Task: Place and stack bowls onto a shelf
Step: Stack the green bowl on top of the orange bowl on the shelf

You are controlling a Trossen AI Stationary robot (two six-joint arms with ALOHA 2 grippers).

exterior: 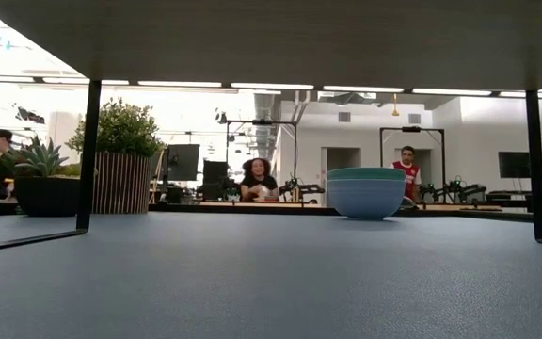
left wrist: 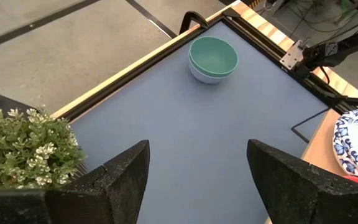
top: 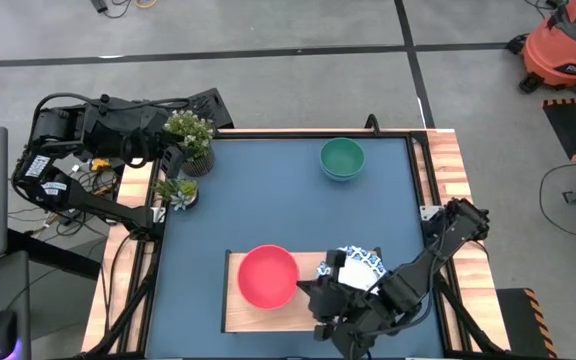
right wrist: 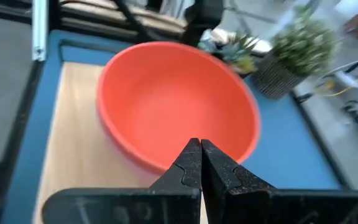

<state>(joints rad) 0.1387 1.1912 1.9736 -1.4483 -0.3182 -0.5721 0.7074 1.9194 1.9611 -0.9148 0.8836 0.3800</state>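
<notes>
So on my end the right gripper is pinched fully closed with nothing between its fingers, sitting low over the near end of the shelf. From its wrist cam the tips point right at the pink-red bowl, just short of the rim; I can't tell if they actually touch it. In the overhead view that bowl sits on the left part of the light wood board. Right next to it, toward the right, there's a white plate with a blue patterned rim, mostly covered by the right arm, so I can't say if it's one plate or a stack. The left wrist cam catches a slice of that patterned rim on the board's edge too.

Further out, the green bowl is at the far side of the blue table top, well apart from the shelf. From the low cam and the left wrist cam it looks like the green one is nested in a pale blue-white bowl underneath it.

The left gripper is parked off at the far left corner with its fingers spread wide, holding nothing, hovering near the potted plant with pale flowers. A smaller spiky plant sits just beside that one on the table's left edge.

Low cam also shows a few people way back in the room behind the table.
</notes>
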